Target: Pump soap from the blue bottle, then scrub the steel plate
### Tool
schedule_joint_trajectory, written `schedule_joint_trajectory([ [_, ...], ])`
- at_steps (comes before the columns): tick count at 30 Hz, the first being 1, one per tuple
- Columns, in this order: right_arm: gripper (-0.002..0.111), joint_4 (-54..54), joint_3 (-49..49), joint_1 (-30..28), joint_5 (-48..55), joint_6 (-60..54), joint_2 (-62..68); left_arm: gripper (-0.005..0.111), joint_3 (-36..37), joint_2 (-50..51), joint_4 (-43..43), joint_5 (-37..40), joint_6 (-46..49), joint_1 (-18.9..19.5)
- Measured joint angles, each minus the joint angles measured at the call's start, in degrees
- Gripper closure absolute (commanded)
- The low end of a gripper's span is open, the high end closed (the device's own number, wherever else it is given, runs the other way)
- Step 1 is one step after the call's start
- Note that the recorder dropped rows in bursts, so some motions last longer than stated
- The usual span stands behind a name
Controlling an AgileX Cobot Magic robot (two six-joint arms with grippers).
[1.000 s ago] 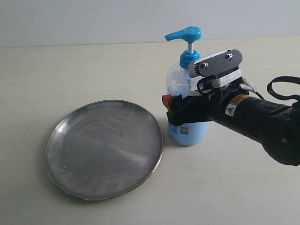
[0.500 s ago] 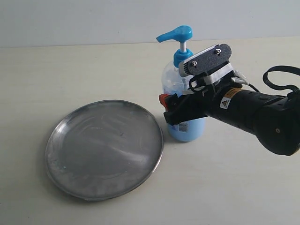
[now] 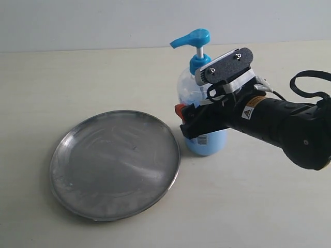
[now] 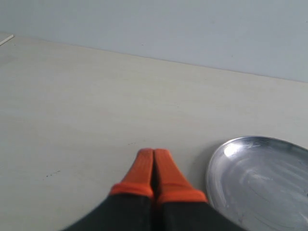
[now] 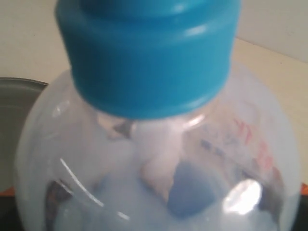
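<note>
Pale cream tabletop [image 3: 248, 206] runs back to a plain grey-white wall [image 3: 77, 23], and I take my bearings from the blue bottle [image 3: 187, 88] standing on it. My right gripper [image 3: 192, 106] straddles the bottle's body below the blue collar [image 5: 149, 53]. The near black finger crosses the bottle's front, and its orange fingertip [image 3: 179, 109] reaches past the side facing the steel plate [image 3: 115, 165]. The far finger is hidden behind the bottle. Through the right wrist camera the bottle fills the picture with an orange sliver at each edge, so the jaws stand wide and clamp the bottle. Light blue soap [image 3: 217, 144] fills its lower part. The plate lies flat just beside the bottle's base, on the side the pump head [image 3: 191, 39] points to, not touching. My left gripper [image 4: 154, 168] is outside the exterior view; its orange tips are pressed together on nothing.

Against a second ago, bottle and gripper have slid together toward the plate, though hardly at all in the last half second. The plate has not moved.

A triangle warning sticker [image 3: 252, 111] sits on the right arm, its text too small to read. The bottle's blue-and-white label [image 3: 204, 139] and the red characters seen by the wrist camera are too blurred to read.
</note>
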Motion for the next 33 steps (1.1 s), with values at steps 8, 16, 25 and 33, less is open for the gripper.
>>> schedule_joint_trajectory([
  [8, 0.108, 28.2, 0.0, 9.4, -0.2, -25.8, -1.8, 0.106, 0.0, 0.0, 0.0, 0.0, 0.0, 0.0],
  [16, 0.108, 34.6, 0.0, 13.1, -1.9, -28.7, -1.8, 0.106, 0.0, 0.0, 0.0, 0.0, 0.0, 0.0],
  [25, 0.108, 34.8, -0.1, 13.4, -3.5, -28.7, -1.0, 0.106, 0.0, 0.0, 0.0, 0.0, 0.0, 0.0],
  [33, 0.108, 34.8, -0.1, 15.4, -4.3, -29.1, -0.7, 0.106, 0.0, 0.0, 0.0, 0.0, 0.0, 0.0],
])
